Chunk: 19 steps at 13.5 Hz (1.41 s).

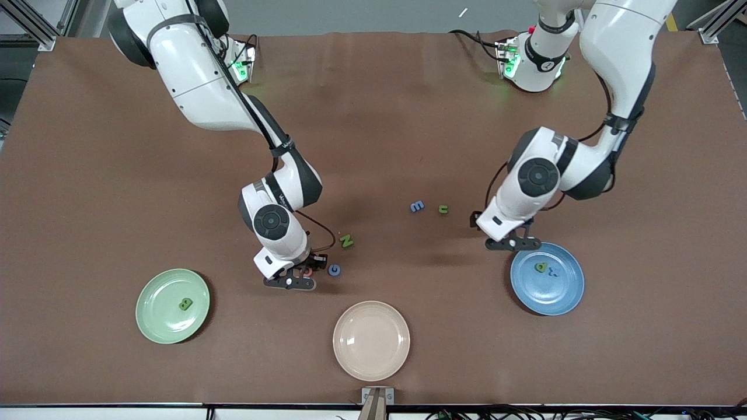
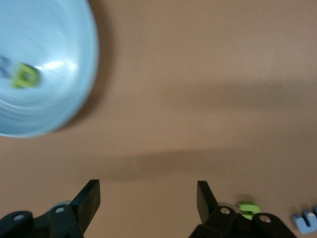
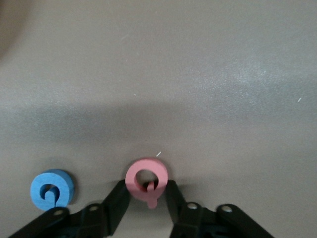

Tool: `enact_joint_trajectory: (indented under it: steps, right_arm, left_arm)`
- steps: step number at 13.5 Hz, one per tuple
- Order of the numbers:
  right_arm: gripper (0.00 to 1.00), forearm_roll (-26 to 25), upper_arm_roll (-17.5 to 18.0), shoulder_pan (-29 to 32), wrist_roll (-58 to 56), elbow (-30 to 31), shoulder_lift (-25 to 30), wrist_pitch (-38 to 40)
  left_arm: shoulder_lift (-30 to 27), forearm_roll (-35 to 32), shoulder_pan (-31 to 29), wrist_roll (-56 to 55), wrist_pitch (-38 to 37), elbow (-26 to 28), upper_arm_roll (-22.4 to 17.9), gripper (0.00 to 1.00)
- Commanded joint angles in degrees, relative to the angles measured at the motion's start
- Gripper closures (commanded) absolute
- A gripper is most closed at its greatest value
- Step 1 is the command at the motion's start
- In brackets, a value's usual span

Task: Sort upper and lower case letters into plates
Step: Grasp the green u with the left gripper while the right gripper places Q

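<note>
My right gripper (image 1: pixel 302 276) is down at the table with its fingers against both sides of a red letter (image 3: pixel 146 179), closing on it. A blue G (image 1: pixel 334 270) lies beside it and a green N (image 1: pixel 346 240) a little farther from the front camera. The pale green plate (image 1: pixel 154 318) holds a green B (image 1: pixel 185 304). My left gripper (image 1: pixel 516 242) hangs open and empty over bare table beside the blue plate (image 1: pixel 557 294), which holds a green letter (image 1: pixel 541 268) and a small blue one (image 1: pixel 554 273). A blue m (image 1: pixel 416 206) and a green u (image 1: pixel 443 209) lie mid-table.
A cream-beige plate (image 1: pixel 371 340) sits near the table's front edge, between the two coloured plates. In the left wrist view the blue plate (image 2: pixel 54 104) shows with its green letter (image 2: pixel 25 76).
</note>
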State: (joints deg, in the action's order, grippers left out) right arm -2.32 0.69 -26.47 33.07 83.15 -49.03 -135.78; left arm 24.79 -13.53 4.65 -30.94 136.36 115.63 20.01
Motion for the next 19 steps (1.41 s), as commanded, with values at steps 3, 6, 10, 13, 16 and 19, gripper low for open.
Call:
enact_joint_trajectory:
  steps: [3, 6, 10, 13, 16, 19]
  right_arm:
    - [0.92, -0.49, 0.11, 0.89, 0.15, 0.44, -0.99, -1.59]
    - [0.97, -0.75, -0.77, 2.02, -0.99, 0.18, 1.2, -0.02]
    - [0.97, -1.98, -4.63, 5.89, -16.06, -6.13, 1.83, 8.75]
    - [0.97, -1.98, -10.5, 8.44, -34.41, -11.5, 2.09, 15.71]
    - [0.95, -1.02, -13.16, 11.24, -45.89, -11.52, 2.27, 15.99]
    - [0.75, -0.84, -12.82, 14.6, -47.75, -10.38, 1.3, 15.38]
  left_arm:
    - [-0.36, -0.53, 3.25, -5.26, 4.35, 5.05, 1.08, 0.21]
    - [2.8, -0.53, 8.52, -10.18, 6.28, 2.16, 1.0, 0.29]
    - [6.32, -3.07, 9.5, -12.31, 8.3, 1.09, 0.91, 0.31]
    - [7.29, -6.5, 8.71, -12.22, 8.3, 1.09, 0.91, 0.33]
    - [9.23, -7.39, 8.89, -12.39, 8.57, -0.93, 0.82, 0.41]
    - [9.58, -7.39, 8.54, -12.57, 8.57, -0.93, 0.64, 0.9]
